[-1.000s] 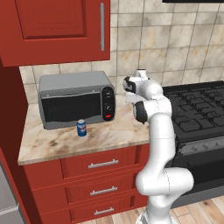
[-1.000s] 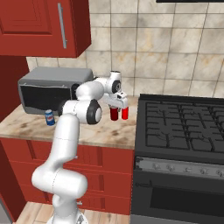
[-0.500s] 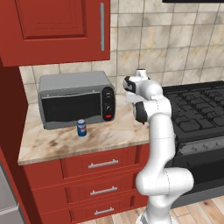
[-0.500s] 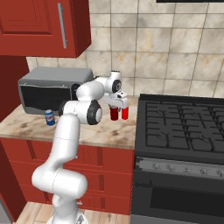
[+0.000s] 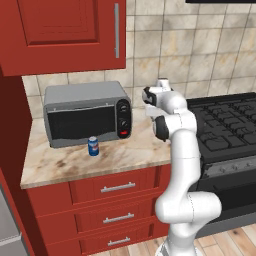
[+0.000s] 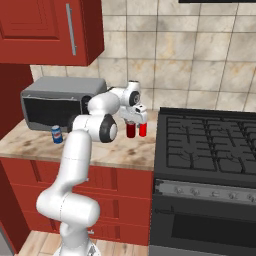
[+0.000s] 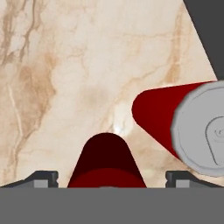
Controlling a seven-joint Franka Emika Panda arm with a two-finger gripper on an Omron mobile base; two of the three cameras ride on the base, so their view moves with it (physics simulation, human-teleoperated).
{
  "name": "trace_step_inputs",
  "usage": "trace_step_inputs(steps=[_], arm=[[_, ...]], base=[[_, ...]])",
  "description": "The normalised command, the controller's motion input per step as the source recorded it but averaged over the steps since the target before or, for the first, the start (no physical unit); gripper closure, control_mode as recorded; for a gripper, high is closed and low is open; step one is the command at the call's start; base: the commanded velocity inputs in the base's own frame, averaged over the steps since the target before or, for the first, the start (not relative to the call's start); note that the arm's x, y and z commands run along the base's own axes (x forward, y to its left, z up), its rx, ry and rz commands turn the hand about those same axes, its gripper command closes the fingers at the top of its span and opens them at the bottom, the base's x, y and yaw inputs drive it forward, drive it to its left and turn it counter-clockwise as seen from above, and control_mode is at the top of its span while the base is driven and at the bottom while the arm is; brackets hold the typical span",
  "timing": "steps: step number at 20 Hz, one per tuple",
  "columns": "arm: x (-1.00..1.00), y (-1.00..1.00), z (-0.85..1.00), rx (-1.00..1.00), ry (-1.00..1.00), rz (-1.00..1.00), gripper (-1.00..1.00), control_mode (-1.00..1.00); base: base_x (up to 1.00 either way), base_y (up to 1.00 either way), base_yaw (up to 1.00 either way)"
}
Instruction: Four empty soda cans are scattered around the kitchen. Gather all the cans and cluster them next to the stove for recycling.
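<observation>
The gripper hangs over the marble worktop just left of the stove, pointing down at two red soda cans that stand upright side by side. In the hand view the fingers are spread wide, one on each side of the nearer red can, with a clear gap between each tip and the can, so the can is released and stands on its own on the worktop. The second red can is just beside it, its silver top and pull tab facing the camera, close to the stove's dark edge. In the left base view the arm's upper links hide both red cans, and the hand sits between the grey toaster oven and the stove. A blue soda can stands upright in front of the toaster oven, well apart from the red pair; the right base view shows it near the worktop's left end.
</observation>
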Motion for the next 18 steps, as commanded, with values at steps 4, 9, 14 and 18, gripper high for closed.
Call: trace_step_inputs(steps=[4,9,14,18], arm=[[-0.03,-0.01,0.08,0.00,0.00,0.00,-1.00,-1.00],[-0.08,0.00,0.15,-0.02,-0.11,0.00,-1.00,-1.00],[-0.16,0.00,0.15,-0.05,-0.22,0.00,-1.00,-1.00],[-0.22,0.03,0.06,-0.07,-0.25,0.00,-1.00,-1.00]], base=[[0.00,0.00,0.00],[0.00,0.00,0.00],[0.00,0.00,0.00],[0.00,0.00,0.00]])
